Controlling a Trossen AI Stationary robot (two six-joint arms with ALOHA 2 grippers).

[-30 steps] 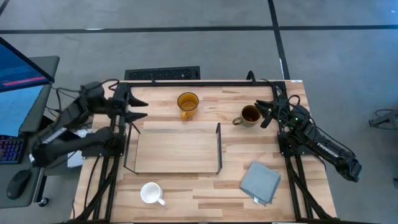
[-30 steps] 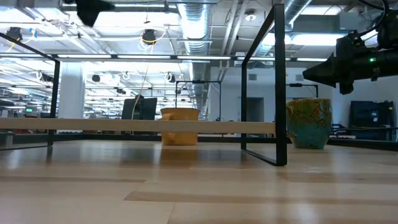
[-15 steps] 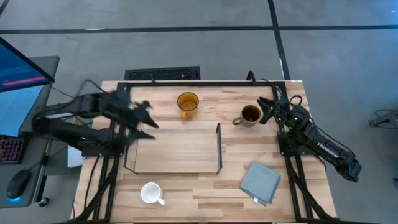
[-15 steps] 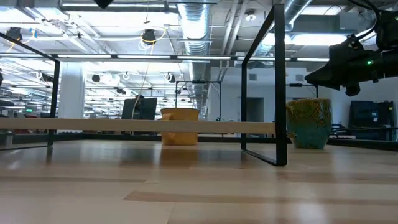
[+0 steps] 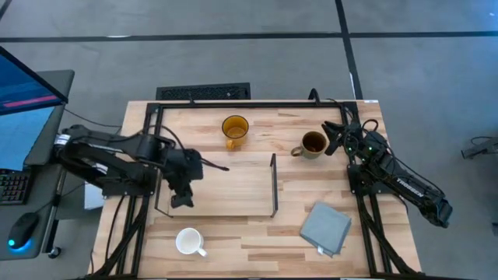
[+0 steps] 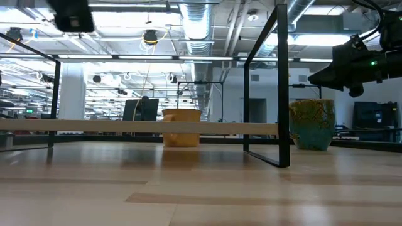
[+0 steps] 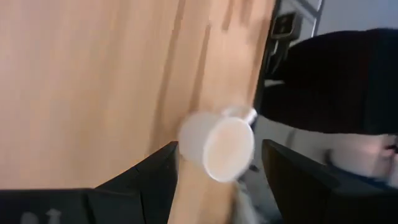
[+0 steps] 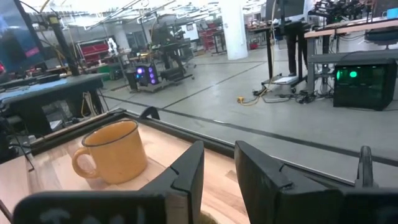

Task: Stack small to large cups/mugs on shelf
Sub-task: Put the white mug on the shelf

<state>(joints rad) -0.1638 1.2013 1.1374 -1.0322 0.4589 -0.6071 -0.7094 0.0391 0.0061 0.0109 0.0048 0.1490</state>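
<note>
The shelf [image 5: 222,187] stands mid-table, with nothing on its board. The white mug [image 5: 189,242] stands on the table at the shelf's near side. The amber mug [image 5: 234,129] stands at the shelf's far side, and the olive-brown mug [image 5: 313,144] to the shelf's far right. My left gripper [image 5: 184,198] hangs open over the shelf's left near corner. It points toward the white mug [image 7: 217,146], which shows between its fingers well below. My right gripper [image 5: 334,140] hovers just above and to the right of the olive-brown mug [image 6: 312,123], its fingers a little apart.
A grey folded cloth [image 5: 325,227] lies at the near right of the table. The shelf's black wire ends [image 6: 281,81] stand upright. A keyboard [image 5: 204,92] lies beyond the far edge, and a monitor [image 5: 23,85] stands off the left side.
My left gripper has swung from the table's far left corner toward the near edge, over the shelf's left end. It has tipped downward toward the white mug.
</note>
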